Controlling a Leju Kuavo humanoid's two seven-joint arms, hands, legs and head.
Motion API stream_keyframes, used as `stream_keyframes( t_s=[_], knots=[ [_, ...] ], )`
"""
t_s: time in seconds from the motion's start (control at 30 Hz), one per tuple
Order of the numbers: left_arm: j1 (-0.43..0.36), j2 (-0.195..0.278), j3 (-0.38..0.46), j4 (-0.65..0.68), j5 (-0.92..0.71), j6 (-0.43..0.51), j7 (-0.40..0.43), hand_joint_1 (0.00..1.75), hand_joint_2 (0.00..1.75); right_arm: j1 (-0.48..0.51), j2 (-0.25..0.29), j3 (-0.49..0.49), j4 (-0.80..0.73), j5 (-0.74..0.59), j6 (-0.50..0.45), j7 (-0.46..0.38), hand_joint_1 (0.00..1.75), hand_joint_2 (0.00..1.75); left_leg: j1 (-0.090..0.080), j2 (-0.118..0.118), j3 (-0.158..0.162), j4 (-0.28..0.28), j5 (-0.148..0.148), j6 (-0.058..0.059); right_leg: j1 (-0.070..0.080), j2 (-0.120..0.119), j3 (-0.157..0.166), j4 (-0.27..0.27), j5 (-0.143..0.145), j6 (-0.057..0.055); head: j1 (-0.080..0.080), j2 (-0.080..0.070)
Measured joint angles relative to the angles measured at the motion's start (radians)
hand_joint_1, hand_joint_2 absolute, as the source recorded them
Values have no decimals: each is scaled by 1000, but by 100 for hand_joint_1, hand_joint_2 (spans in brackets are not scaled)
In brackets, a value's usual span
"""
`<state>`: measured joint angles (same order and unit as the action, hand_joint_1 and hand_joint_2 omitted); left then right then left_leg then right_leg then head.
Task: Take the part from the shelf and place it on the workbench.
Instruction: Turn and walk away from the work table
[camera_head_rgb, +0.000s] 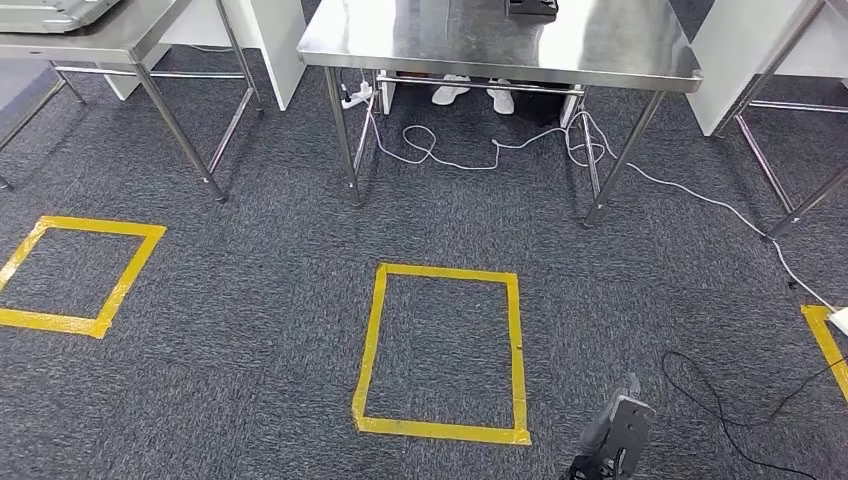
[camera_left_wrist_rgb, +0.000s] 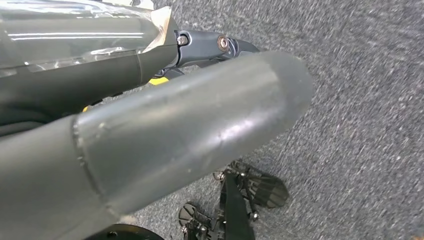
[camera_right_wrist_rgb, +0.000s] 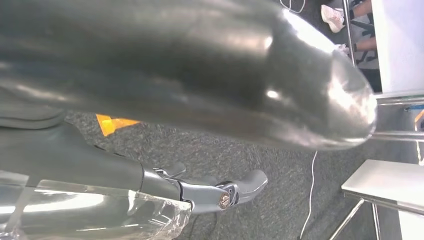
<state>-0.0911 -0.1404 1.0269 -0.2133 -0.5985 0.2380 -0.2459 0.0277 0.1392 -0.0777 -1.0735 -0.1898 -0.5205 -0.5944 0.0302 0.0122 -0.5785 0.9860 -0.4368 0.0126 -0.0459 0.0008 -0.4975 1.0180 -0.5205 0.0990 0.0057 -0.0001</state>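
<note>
1. The robot stands on grey carpet facing a steel surface (camera_head_rgb: 500, 45), with a yellow tape rectangle (camera_head_rgb: 443, 350) marked on the floor between it and that surface. This looks like the walking or approach stage, not a grasp.
2. The part is not to be made out, nor is any shelf, so where it sits cannot be told.
3. The left hand (camera_left_wrist_rgb: 210, 47) hangs over the carpet; its fingers appear to hold nothing, though whether they are spread or curled cannot be told.
4. The right hand (camera_right_wrist_rgb: 215, 192) hangs likewise (a clear wrap covers its base), state also unclear.
5. Next, I judge, the robot must turn toward the shelf and find the part.
</note>
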Motion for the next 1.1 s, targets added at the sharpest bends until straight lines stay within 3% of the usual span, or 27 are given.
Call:
stream_keyframes(
  t_s=[0.07,0.13,0.2,0.27,0.3,0.33,0.37,0.4,0.47,0.53,0.63,0.67,0.73,0.8,0.83,0.87,0.9,0.97,1.03,1.1],
  knots=[
    [0,-1,0,0,0,0,0,0,0,0,-2,-1,0,0,0,0,0,0,-4,-2,-14,14,5,-13,8,4,3,-13,-8,-15,1,0],
    [0,-3,0,1,-1,0,-1,0,0,2,-3,-3,0,1,0,0,0,0,1,-3,-21,24,3,-19,3,3,-10,-7,-5,-40,-6,0],
    [1,-3,0,1,-2,0,0,0,0,1,-3,-4,0,1,0,0,0,0,8,-4,-46,82,-47,-22,3,2,-18,-6,5,-67,-9,0],
    [1,-4,0,1,-1,1,0,0,0,3,-3,-6,0,3,1,0,0,0,8,-6,-95,208,-129,-23,13,1,-29,-6,15,-88,-11,0],
    [1,-4,0,1,-1,2,0,0,0,5,-3,-6,0,5,1,-1,0,0,8,-7,-115,268,-156,-22,18,0,-36,-6,20,-95,-11,0],
    [2,-4,0,1,0,3,-1,0,0,8,-3,-6,0,8,1,-2,0,0,8,-7,-122,301,-164,-20,24,0,-42,-6,24,-100,-11,0],
    [3,-4,0,1,0,3,-1,0,0,10,-3,-7,0,10,1,-3,0,0,7,-8,-108,296,-154,-16,28,0,-46,-5,27,-103,-11,0],
    [3,-4,0,1,0,4,-2,0,0,12,-3,-7,0,13,1,-4,0,0,6,-9,-77,255,-130,-10,32,0,-49,-5,30,-104,-11,0],
    [3,-3,0,1,0,5,-4,0,0,13,-2,-8,0,18,1,-6,0,0,-1,-11,12,121,-86,8,37,1,-51,-5,35,-103,-11,0],
    [2,-3,0,1,0,6,-5,0,0,13,0,-8,0,20,2,-8,0,0,-11,-11,59,41,-72,16,37,0,-53,-5,41,-95,-10,0],
    [2,-5,0,1,0,7,-6,0,0,13,2,-8,0,25,1,-7,0,0,-18,-8,60,11,-59,20,37,-2,-61,-6,49,-77,-11,0],
    [2,-6,0,1,-1,8,-6,0,0,12,1,-9,2,27,1,-5,0,0,-16,-7,60,0,-49,24,38,-2,-69,6,40,-74,-10,0],
    [1,-8,0,1,-1,8,-5,0,0,5,0,-12,16,25,4,3,0,0,-12,-3,56,-16,-32,29,37,-1,-109,86,-8,-77,-7,0],
    [2,-8,0,1,-2,7,-5,0,0,-1,-2,-18,40,19,10,10,0,0,-13,-1,44,-16,-23,31,34,-1,-163,211,-64,-78,-6,0],
    [2,-8,0,1,-2,7,-5,0,0,-2,-3,-21,51,16,13,13,0,0,-13,-1,39,-15,-19,29,32,-1,-177,250,-76,-73,-6,0],
    [3,-9,0,1,-2,6,-5,0,0,-2,-4,-22,60,14,16,15,0,0,-13,-1,36,-15,-17,28,30,-1,-171,252,-72,-65,-6,0],
    [3,-9,0,1,-2,6,-5,0,0,-5,-5,-24,69,10,19,17,0,0,-13,-1,34,-13,-15,26,27,-1,-145,213,-53,-54,-6,0],
    [3,-11,0,2,-2,5,-5,0,0,-18,-7,-30,96,-4,33,20,0,0,-14,3,30,-4,-16,19,22,-15,-66,72,-6,-38,-5,0],
    [3,-12,0,2,-2,6,-5,0,0,-40,-8,-40,136,-24,52,18,0,0,-18,9,25,7,-19,9,23,-24,-27,-14,16,-47,-4,0],
    [3,-12,0,2,-2,6,-5,0,0,-60,-10,-53,181,-41,67,9,0,0,-19,15,23,10,-19,-1,28,-15,-31,-22,20,-68,-6,0]
  ],
)
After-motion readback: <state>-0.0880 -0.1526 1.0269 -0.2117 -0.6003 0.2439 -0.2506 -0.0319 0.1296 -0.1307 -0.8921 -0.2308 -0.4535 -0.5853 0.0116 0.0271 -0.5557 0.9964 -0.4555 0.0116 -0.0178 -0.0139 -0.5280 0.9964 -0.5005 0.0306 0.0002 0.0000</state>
